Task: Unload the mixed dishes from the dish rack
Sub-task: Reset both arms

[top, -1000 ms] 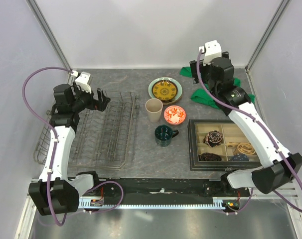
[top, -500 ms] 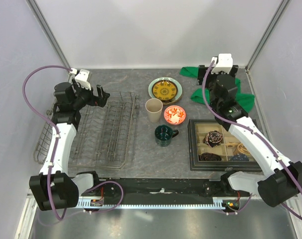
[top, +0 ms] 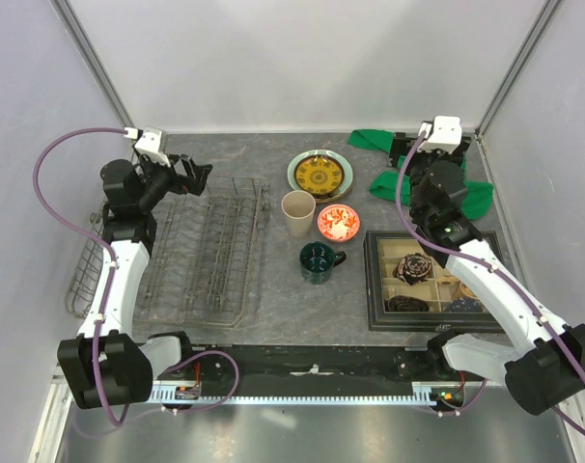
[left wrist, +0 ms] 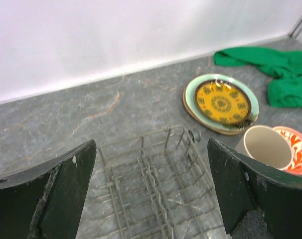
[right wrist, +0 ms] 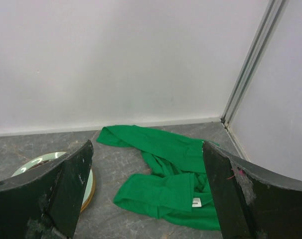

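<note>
- Left gripper (top: 192, 174) (left wrist: 151, 147): released, jaws spread wide with nothing between them. It hovers over the far end of the dish rack (top: 208, 246) (left wrist: 153, 191).
- Dish rack: directly below and ahead of the left gripper, standing on the table (top: 273, 318). No dish sits among its tines. The left arm covers part of its left side, and in the left wrist view both fingers cut off its near corners.
- Yellow plate (top: 320, 175) (left wrist: 222, 103): ahead of the left gripper on its right-finger side, off the rack. It lies on the green plate (top: 294, 177) (left wrist: 191, 94), of which only the rim shows.
- Cup (top: 297, 212) (left wrist: 267, 147): upright, just beside the rack; the right finger hides its lower part in the left wrist view.
- Bowl (top: 338, 223) (left wrist: 296, 149): touching or nearly touching the cup; cut off by the frame edge in the left wrist view.
- Mug (top: 319, 261): nearer the arm bases than the cup, seen only from above.
- Tray (top: 389, 280): the right arm crosses over its right half.
- Right gripper (top: 403, 149) (right wrist: 147, 147): released, holding nothing, hovering over the cloth (top: 389, 183) (right wrist: 166, 184). Hard to make out from above. Its left finger hides most of the plates.
</note>
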Controlling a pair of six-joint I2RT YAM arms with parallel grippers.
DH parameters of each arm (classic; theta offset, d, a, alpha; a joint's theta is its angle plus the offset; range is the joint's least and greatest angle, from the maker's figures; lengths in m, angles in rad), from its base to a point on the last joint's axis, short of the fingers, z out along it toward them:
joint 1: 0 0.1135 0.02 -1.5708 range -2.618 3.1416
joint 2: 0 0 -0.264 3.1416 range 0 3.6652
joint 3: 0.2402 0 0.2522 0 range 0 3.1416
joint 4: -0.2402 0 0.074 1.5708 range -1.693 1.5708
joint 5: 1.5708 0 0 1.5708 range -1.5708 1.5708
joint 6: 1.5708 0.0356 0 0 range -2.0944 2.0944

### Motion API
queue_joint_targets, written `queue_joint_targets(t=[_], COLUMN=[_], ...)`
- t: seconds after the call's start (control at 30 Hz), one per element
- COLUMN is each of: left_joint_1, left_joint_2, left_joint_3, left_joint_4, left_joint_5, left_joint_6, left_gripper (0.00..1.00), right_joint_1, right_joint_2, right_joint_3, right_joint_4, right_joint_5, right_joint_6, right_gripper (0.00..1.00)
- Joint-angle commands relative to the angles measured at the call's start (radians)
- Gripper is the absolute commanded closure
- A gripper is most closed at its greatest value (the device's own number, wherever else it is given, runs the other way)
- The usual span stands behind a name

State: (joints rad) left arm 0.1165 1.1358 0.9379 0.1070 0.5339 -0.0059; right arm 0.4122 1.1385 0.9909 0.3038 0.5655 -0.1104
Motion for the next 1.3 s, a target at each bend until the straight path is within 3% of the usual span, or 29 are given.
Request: queue_joint_targets(t=[0.0,1.27], left_joint_1=[0.003,-0.049], left_joint_2=[-0.008,-0.084], left_joint_3=[-0.002,-0.067], left_joint_4=[0.117,0.131], left_joint_5=[0.002,-0.127], left_joint_6=[-0.068,0.000], left_gripper=[0.01,0.01], right_joint_1=[-0.001,-0.003], right_joint_2=[-0.036,-0.022], right_joint_3=[-0.034,-0.049], right_joint_4=[0.066,0.067], right_joint_5=[0.008,0.040], right_joint_6=[-0.015,-0.020], right_gripper=[0.02,0.02])
